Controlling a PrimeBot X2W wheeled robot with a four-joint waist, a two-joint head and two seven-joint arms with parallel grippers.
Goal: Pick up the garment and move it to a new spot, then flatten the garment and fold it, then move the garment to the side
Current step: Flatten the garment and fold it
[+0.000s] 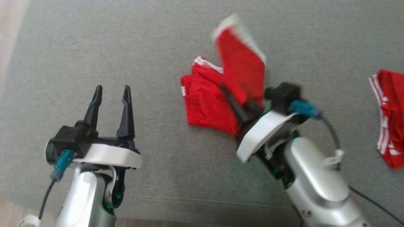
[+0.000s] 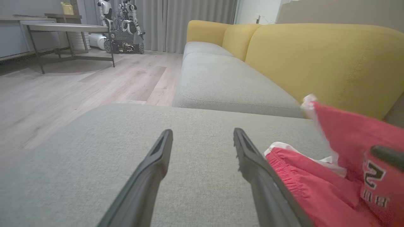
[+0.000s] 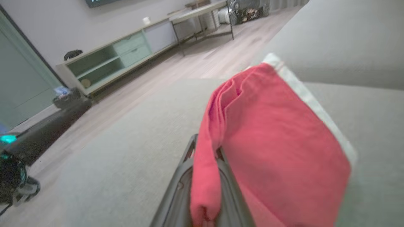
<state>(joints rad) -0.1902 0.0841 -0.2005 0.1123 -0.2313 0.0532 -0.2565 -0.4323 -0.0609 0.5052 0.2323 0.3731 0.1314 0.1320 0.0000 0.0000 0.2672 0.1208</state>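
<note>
The garment point(image 1: 221, 97) is a pair of red shorts with white trim, lying on the grey cushion point(image 1: 157, 47) near the middle. One leg is lifted and blurred; the rest lies flat. My right gripper point(image 1: 235, 102) is shut on the raised red cloth. In the right wrist view the garment point(image 3: 271, 138) hangs pinched between the dark fingers point(image 3: 180, 186). My left gripper point(image 1: 111, 94) stands open at the lower left, well apart from the shorts, nothing between its fingers. The left wrist view shows the garment point(image 2: 315, 189) beside the right finger point(image 2: 252, 164).
A second red and white garment point(image 1: 389, 116) lies at the right edge of the cushion. Yellow backrests point(image 2: 315, 53) rise behind the seat. Wooden floor point(image 2: 63, 82), a table point(image 2: 63, 28) and another robot point(image 2: 121, 25) stand beyond the cushion's left edge.
</note>
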